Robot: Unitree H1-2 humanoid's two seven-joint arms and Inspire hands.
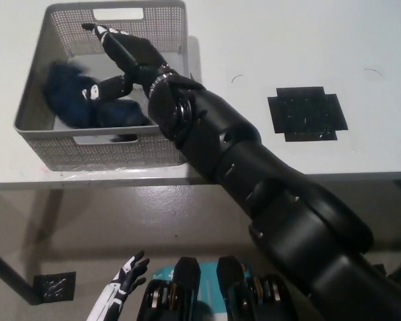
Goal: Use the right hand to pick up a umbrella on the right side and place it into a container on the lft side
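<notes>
One umbrella (80,101) lies inside the container (167,27), just left of the right hand (123,60), whose fingers spread open, holding nothing.

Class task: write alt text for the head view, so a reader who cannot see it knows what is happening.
The robot's black right hand hangs open over a grey mesh basket on a white table, with a dark blue folded umbrella lying inside the basket. The white left hand rests low at the lower left, fingers apart; a black square mat lies to the right.
</notes>
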